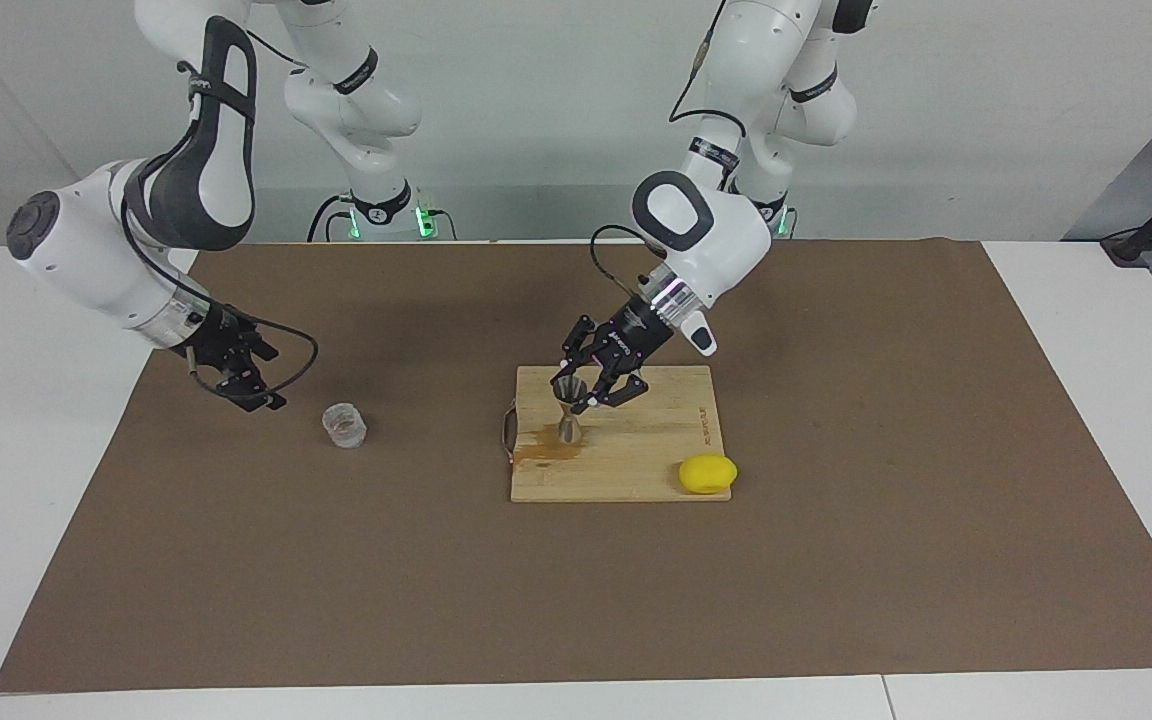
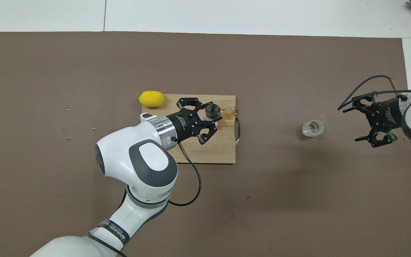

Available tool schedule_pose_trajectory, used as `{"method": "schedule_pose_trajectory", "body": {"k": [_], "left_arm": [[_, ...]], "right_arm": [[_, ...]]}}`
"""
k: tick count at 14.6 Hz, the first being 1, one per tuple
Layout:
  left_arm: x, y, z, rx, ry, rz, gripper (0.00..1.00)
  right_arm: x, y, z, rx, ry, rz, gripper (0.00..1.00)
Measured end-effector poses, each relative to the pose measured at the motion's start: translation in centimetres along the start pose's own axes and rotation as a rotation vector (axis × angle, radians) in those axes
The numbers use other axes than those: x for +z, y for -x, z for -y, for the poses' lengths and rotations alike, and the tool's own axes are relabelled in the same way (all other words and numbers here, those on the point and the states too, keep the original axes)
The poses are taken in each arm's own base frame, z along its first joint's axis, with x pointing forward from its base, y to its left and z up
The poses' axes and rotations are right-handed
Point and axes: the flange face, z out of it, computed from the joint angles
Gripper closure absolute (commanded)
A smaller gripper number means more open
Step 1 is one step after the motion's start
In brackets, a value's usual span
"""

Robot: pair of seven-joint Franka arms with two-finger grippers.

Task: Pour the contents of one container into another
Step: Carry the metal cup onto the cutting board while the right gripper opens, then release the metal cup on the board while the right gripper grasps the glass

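Observation:
The small clear glass tumbler (image 1: 344, 425) (image 2: 313, 128) stands upright on the brown mat toward the right arm's end; something brownish shows at its bottom. The silvery hourglass jigger (image 1: 569, 405) (image 2: 212, 110) is held upright above the wooden cutting board (image 1: 636, 450) (image 2: 219, 151). My left gripper (image 1: 591, 385) (image 2: 209, 119) is over the board, its fingers closed on the jigger's upper cone, holding it. My right gripper (image 1: 261, 380) (image 2: 355, 123) is open and empty, beside the tumbler and apart from it.
A yellow lemon (image 1: 707, 473) (image 2: 151, 99) lies at the board's corner farthest from the robots, toward the left arm's end. A wet brownish stain (image 1: 546, 447) marks the board by the jigger. A metal handle (image 2: 239, 126) sticks out of the board's edge toward the tumbler.

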Motion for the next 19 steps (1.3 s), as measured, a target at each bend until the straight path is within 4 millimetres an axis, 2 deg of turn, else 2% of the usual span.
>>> {"method": "schedule_pose_trajectory", "body": {"k": [4, 11, 12, 13, 19], "left_arm": [[1.2, -0.2, 0.4, -0.008, -0.005, -0.003, 1.00], [2.4, -1.2, 0.7, 0.044, -0.006, -0.026, 1.00], [2.4, -1.2, 0.6, 0.052, -0.006, -0.026, 0.77], [2.4, -1.3, 0.6, 0.057, -0.005, -0.027, 0.01], [2.4, -0.6, 0.5, 0.072, -0.003, -0.015, 0.00]], "right_arm": [[2.2, -2.1, -1.5, 0.185, -0.095, 0.057, 0.02], [5.7, -3.9, -3.1, 0.419, -0.204, 0.176, 0.01], [6.2, -4.0, -3.4, 0.454, -0.229, 0.198, 0.01], [6.7, -4.1, -3.6, 0.490, -0.253, 0.220, 0.01], [10.5, -3.6, -5.2, 0.659, -0.324, 0.337, 0.02]]}}
